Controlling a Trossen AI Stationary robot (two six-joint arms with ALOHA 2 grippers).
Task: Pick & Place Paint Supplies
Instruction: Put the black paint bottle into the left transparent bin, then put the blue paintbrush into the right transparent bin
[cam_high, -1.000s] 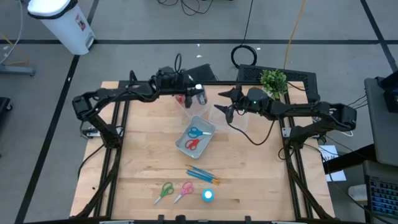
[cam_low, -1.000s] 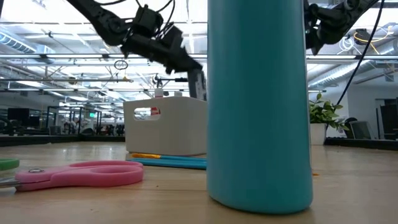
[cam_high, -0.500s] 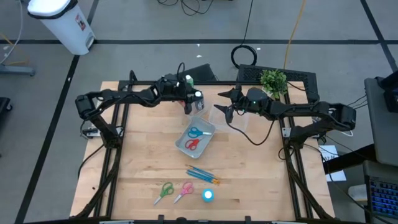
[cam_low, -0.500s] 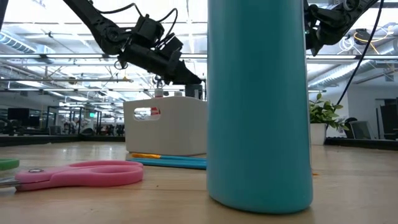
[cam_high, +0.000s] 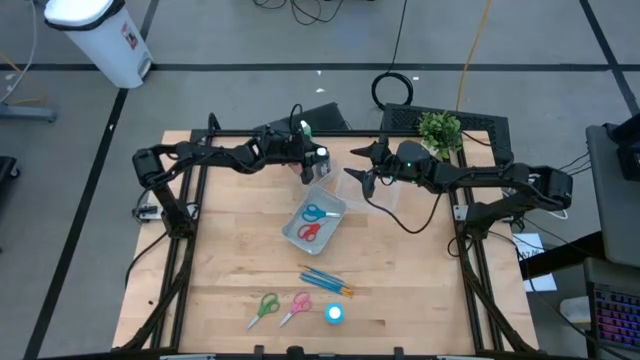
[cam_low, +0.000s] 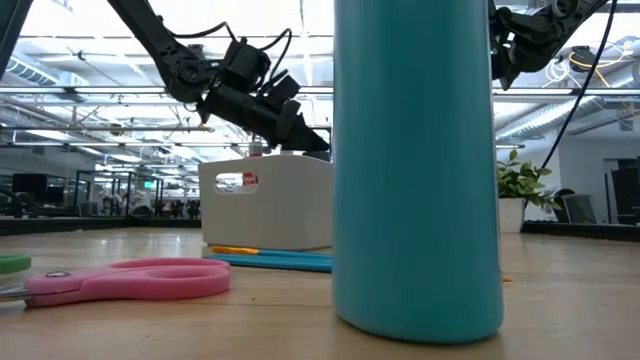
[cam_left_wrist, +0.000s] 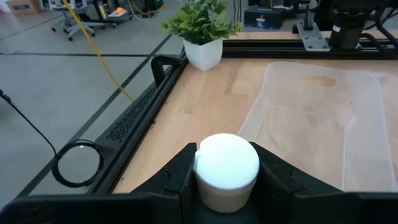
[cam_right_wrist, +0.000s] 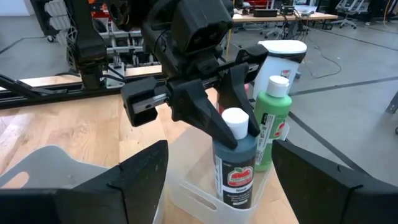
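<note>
While the left gripper (cam_right_wrist: 227, 134) clamps the grey bottle (cam_right_wrist: 234, 168), right jaws gape.

The left pincer (cam_right_wrist: 227, 121) has lowered its grey bottle (cam_right_wrist: 235, 167) into the clear tub (cam_right_wrist: 205, 198).

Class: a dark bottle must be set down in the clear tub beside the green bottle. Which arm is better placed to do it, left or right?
Left. The left tool is shut on the dark bottle, holding it in the clear tub beside the green bottle. The right tool hangs open and empty, apart from the tub.
</note>
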